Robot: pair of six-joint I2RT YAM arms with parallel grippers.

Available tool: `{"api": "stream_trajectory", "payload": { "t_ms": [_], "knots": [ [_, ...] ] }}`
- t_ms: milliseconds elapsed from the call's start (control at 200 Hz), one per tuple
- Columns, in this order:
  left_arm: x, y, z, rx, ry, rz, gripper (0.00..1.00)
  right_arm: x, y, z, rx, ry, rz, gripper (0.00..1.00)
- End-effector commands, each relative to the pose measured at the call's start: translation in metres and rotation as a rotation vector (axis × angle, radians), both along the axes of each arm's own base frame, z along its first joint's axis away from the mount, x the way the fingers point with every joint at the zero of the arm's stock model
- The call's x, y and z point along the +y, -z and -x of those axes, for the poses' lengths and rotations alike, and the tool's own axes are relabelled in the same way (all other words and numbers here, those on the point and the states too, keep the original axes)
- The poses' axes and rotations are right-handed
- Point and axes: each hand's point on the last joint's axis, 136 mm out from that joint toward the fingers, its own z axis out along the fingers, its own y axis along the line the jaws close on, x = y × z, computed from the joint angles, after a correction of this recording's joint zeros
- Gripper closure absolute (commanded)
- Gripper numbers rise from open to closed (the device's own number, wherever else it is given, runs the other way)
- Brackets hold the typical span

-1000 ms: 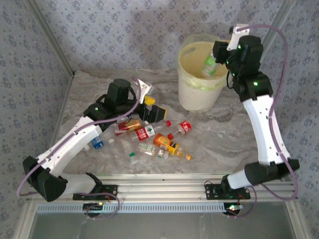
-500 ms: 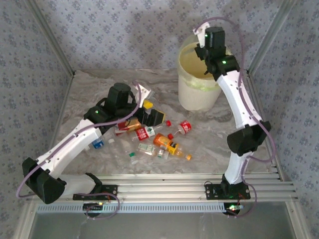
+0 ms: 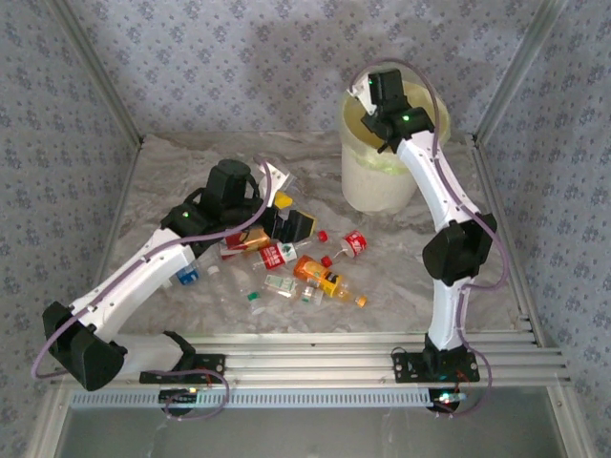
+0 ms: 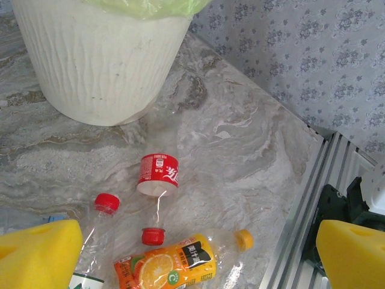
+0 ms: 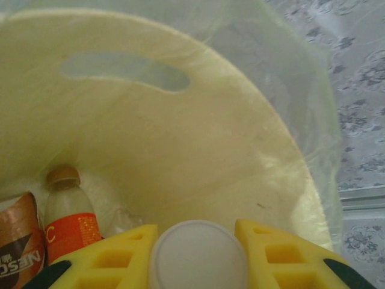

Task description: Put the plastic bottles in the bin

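Note:
The bin [image 3: 380,186] stands at the back right, a cream-white bucket with a pale green liner. My right gripper [image 3: 380,113] hangs over its mouth. In the right wrist view the gripper [image 5: 197,259] is shut on a plastic bottle with a white cap [image 5: 197,241], pointing down into the bin [image 5: 180,138]. An orange-labelled bottle [image 5: 67,223] lies at the bottom. My left gripper [image 3: 286,215] hovers open over the pile of plastic bottles [image 3: 286,258] at mid-table. Below its yellow fingers [image 4: 36,256] lie an orange-juice bottle [image 4: 168,268] and a red-labelled bottle [image 4: 157,174].
A brown labelled container [image 5: 18,256] lies beside the orange-labelled bottle inside the bin. Patterned walls close in the marble table [image 3: 191,172] at the back and sides. An aluminium rail [image 3: 315,348] runs along the near edge. Bare marble [image 4: 240,138] lies between the bottles and the bin [image 4: 96,66].
My right arm has swung left from the bin's right rim to over its mouth, still holding the bottle. The left arm has hardly moved.

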Motion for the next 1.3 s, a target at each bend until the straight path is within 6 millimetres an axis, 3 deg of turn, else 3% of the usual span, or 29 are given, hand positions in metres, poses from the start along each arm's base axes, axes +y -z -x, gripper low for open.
{"api": "stream_trajectory", "payload": {
  "t_ms": [0,85,180,455,585,760,869,1084,1214,1294],
  "knots": [
    [0.004,-0.007,-0.001,-0.039,-0.005,0.003,0.00,0.005,0.002,0.003,0.028,-0.024,0.012,0.74],
    [0.004,-0.006,0.000,-0.038,0.004,-0.001,0.00,0.007,0.001,0.004,0.026,-0.027,-0.003,0.70],
    [0.003,-0.005,0.001,-0.038,0.016,-0.005,0.00,0.012,-0.002,0.007,0.028,-0.038,-0.028,0.56],
    [0.002,-0.004,0.005,-0.037,0.039,-0.009,0.00,0.014,-0.017,0.014,0.006,-0.027,-0.084,0.48],
    [0.002,-0.002,0.008,-0.038,0.057,-0.017,0.00,0.009,-0.035,0.020,-0.036,0.013,-0.170,0.48],
    [0.002,0.009,0.012,-0.062,0.105,-0.063,0.00,0.003,-0.073,0.038,-0.142,0.046,-0.309,0.42],
    [0.003,0.024,0.013,-0.062,0.136,-0.118,0.00,0.004,-0.089,0.060,-0.171,0.039,-0.405,0.40],
    [0.008,0.064,0.008,-0.054,0.133,-0.313,0.00,0.015,-0.097,0.123,-0.134,0.009,-0.671,0.39],
    [0.012,0.083,0.009,-0.073,0.145,-0.412,0.00,0.019,-0.084,0.169,-0.074,0.009,-0.868,0.38],
    [0.012,0.090,0.020,-0.076,0.208,-0.449,0.00,0.024,-0.060,0.196,0.007,0.007,-0.967,0.38]
  ]
}}
